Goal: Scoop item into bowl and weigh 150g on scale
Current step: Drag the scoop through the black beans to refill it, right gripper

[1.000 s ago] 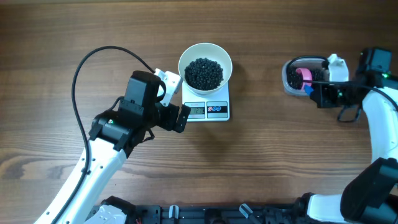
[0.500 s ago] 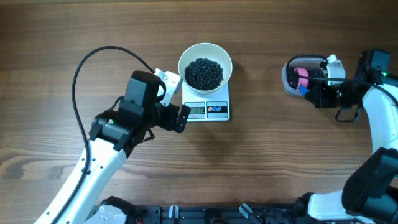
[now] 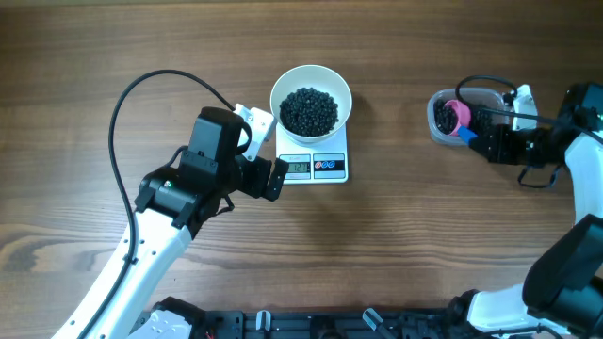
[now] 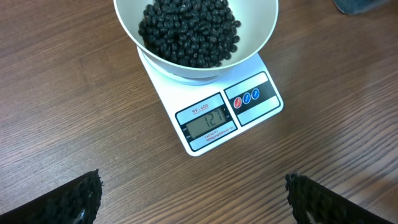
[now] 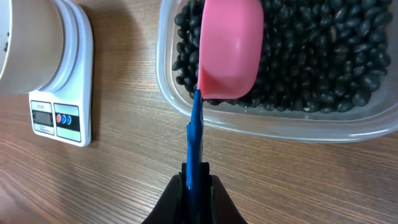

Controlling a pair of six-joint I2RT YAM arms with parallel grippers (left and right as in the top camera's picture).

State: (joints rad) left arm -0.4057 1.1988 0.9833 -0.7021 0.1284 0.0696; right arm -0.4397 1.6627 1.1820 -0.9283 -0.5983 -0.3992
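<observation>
The white bowl stands on the scale and holds a heap of black beans. The scale shows 127 on its display. My left gripper is open just left of the scale's front, and its fingertips frame bare wood. My right gripper is shut on the blue handle of a pink scoop. The scoop's cup lies over the beans in the left part of a clear tub. From above, the scoop sits inside that tub.
The left arm's black cable loops over the table's left half. The tub sits at the far right, well apart from the scale. Bare wood lies between them and in front.
My right gripper has drawn slightly to the right with the scoop still in the tub. The left arm, bowl and scale have not moved.
</observation>
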